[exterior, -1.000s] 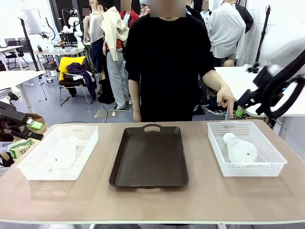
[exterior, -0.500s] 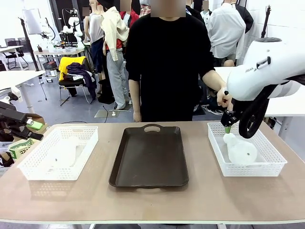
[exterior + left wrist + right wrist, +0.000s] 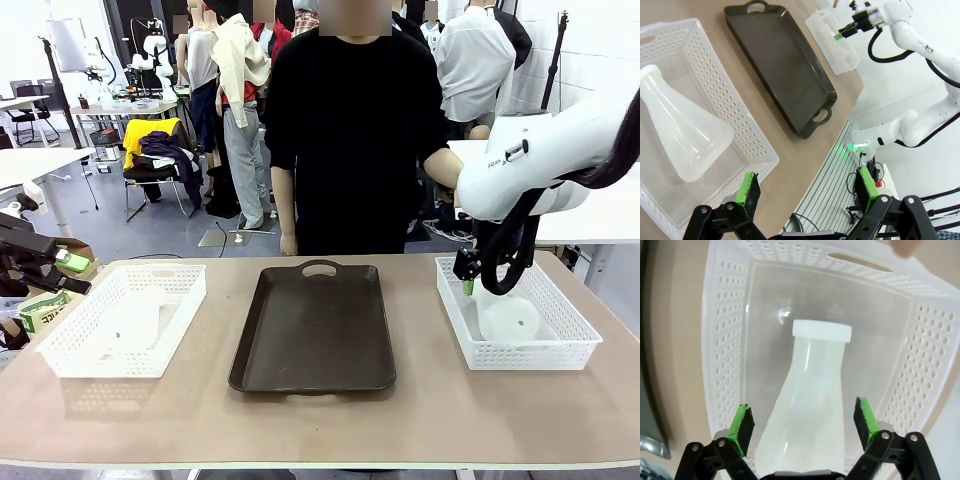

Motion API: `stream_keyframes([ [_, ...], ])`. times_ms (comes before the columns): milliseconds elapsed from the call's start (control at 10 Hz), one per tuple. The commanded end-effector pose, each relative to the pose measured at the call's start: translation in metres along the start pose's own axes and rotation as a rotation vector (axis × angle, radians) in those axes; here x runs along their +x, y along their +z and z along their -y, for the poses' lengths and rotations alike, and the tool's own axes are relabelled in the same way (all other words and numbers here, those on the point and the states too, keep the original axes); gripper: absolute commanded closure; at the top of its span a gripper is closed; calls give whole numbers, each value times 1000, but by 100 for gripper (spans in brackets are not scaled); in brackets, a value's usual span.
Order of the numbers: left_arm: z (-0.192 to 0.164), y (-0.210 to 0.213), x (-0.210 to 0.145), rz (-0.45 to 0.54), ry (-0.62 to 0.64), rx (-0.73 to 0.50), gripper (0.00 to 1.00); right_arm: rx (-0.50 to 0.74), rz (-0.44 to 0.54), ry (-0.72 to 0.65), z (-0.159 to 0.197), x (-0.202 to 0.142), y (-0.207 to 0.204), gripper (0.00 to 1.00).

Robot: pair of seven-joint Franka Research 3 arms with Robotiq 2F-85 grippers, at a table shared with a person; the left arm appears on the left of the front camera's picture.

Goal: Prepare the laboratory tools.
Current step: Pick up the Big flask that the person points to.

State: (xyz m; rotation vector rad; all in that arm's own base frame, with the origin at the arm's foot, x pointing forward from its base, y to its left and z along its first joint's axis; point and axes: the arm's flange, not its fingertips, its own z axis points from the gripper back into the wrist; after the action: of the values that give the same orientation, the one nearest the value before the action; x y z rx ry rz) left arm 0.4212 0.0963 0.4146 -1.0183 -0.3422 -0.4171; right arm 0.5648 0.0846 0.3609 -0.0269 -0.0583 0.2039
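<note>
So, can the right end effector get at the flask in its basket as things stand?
Probably yes: the right end effector hangs open over the flask, with nothing between them.

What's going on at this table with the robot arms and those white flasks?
The right arm's claw is open and poised over a flask that lies on its side in the right-hand white basket. One pad sits either side of it, not yet gripping. The left claw, also open, hangs near the other basket, where a second flask lies untouched. A dark tray sits between the baskets, and a person stands at the far side of the table.
</note>
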Motion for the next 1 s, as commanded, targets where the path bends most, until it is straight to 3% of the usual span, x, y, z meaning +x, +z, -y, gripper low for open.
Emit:
stream_keyframes([
  [0,1,2,-1,1,-4,-2,0,-33,-31,-8,6,15,-4,0],
  [700,1,2,-1,1,-4,-2,0,13,-80,-45,19,27,-31,0],
  [900,1,2,-1,1,-4,-2,0,13,-69,-37,16,26,-29,33],
])
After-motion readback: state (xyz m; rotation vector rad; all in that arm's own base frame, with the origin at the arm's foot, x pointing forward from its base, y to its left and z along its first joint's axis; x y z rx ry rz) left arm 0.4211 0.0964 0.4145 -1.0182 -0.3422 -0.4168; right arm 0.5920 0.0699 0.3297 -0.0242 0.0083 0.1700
